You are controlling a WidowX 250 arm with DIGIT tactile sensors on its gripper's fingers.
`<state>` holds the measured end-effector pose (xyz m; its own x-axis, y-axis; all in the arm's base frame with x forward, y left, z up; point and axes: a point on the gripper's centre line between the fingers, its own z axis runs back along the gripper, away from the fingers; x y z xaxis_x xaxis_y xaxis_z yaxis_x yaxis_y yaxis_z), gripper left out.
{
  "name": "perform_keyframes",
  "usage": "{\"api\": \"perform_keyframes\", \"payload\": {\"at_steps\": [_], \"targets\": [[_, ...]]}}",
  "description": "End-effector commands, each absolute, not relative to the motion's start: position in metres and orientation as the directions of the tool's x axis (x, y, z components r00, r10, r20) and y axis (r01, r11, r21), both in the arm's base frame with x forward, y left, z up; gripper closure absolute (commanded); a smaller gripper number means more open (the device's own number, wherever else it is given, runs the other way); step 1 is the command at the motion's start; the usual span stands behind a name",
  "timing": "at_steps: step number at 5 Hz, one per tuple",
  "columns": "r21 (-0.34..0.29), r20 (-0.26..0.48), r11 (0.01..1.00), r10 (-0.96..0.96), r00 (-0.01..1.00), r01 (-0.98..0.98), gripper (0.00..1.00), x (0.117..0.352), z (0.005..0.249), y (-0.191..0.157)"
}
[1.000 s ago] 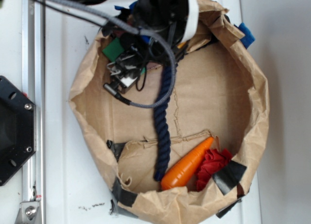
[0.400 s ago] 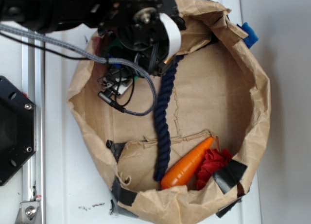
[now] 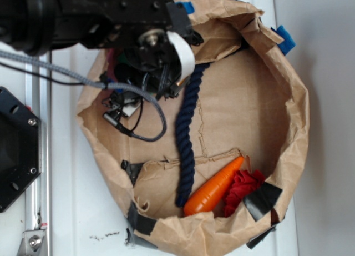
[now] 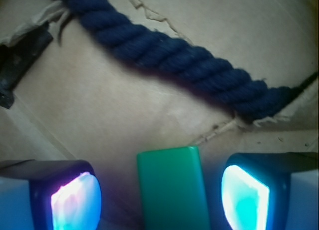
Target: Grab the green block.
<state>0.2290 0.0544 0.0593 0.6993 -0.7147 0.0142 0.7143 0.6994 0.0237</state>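
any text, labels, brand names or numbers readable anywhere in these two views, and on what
None can be read in either view.
The green block has plain faces, with no print.
The paper bag, navy rope and orange carrot carry no marks.
The gripper pads only glow; no writing shows on them.

Arm reaching in from the far left, gripper (image 4: pixel 160 200) down.
Both fingers (image 4: pixel 75 200) stand spread wide apart, their inner pads facing each other, with a clear gap between them.
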Motion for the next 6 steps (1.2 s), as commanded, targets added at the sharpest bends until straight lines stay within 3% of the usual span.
{"api": "perform_keyframes", "payload": {"at_steps": [1, 3, 4, 5, 6], "targets": [[0.077, 0.024, 0.69, -0.723, 0.69, 0.72, 0.0, 0.22, 0.06, 0.032], [0.079, 0.024, 0.694, -0.719, 0.694, 0.716, 0.0, 0.209, 0.052, 0.022], [0.075, 0.057, 0.701, -0.713, 0.699, 0.709, 0.0, 0.216, 0.037, 0.028], [0.04, 0.012, 0.713, -0.701, 0.713, 0.7, 0.0, 0.227, 0.013, 0.04], [0.038, 0.057, 0.705, -0.709, 0.703, 0.708, 0.0, 0.226, 0.016, 0.039]]}}
